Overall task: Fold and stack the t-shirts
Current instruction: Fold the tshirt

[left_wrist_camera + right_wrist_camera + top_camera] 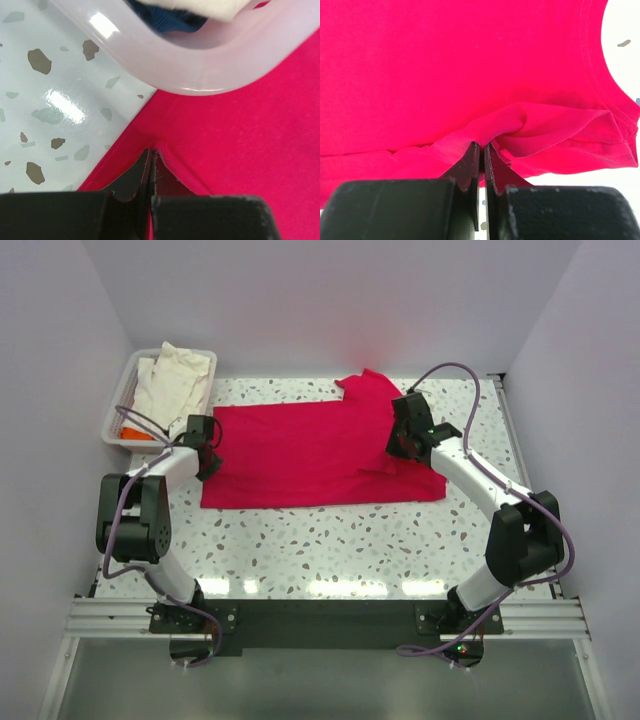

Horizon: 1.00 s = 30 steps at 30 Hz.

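- Two grips hold the red shirt (300, 455), which lies spread beside the tray (122, 410): the left gripper (151, 154) pinches its edge just beside the tray, the right gripper (481, 147) a bunched fold well away from it.
- We should lift both ends evenly, keeping the cloth taut and off the tray.

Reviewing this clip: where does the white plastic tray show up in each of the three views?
Top external: the white plastic tray sits in the upper left of the picture, just left of the shirt.
Left wrist: its curved rim crosses the top of the picture.
Right wrist: not in it.
Shared landmark: the red t-shirt, visible in all three.
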Motion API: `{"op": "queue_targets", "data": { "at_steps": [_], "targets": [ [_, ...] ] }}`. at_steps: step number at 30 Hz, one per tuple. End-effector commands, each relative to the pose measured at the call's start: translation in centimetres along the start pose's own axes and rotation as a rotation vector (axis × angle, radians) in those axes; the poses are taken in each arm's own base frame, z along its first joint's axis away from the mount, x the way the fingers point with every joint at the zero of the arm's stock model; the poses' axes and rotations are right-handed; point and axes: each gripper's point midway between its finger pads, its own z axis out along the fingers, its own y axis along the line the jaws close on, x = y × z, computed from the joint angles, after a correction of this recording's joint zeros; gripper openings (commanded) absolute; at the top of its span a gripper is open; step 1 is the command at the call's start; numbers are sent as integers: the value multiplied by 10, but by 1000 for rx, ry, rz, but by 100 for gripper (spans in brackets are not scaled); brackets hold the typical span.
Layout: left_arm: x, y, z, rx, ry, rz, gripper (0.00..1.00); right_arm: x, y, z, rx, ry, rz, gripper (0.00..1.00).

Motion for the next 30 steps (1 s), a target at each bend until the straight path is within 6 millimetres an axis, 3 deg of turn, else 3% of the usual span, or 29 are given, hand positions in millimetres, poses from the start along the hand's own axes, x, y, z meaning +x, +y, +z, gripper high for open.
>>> {"op": "queue_targets", "data": {
  "at_steps": [1,16,30],
  "targets": [
    [-28,-6,-22,29,-92,-19,0,-25,7,-14,-29,-68,11,0],
    [-40,1,-31,7,-137,-34,0,-58,11,-22,-6,-136,-1,0],
    [-41,0,-25,-2,-138,-44,0,-50,10,6,17,-97,-16,0]
  ]
}}
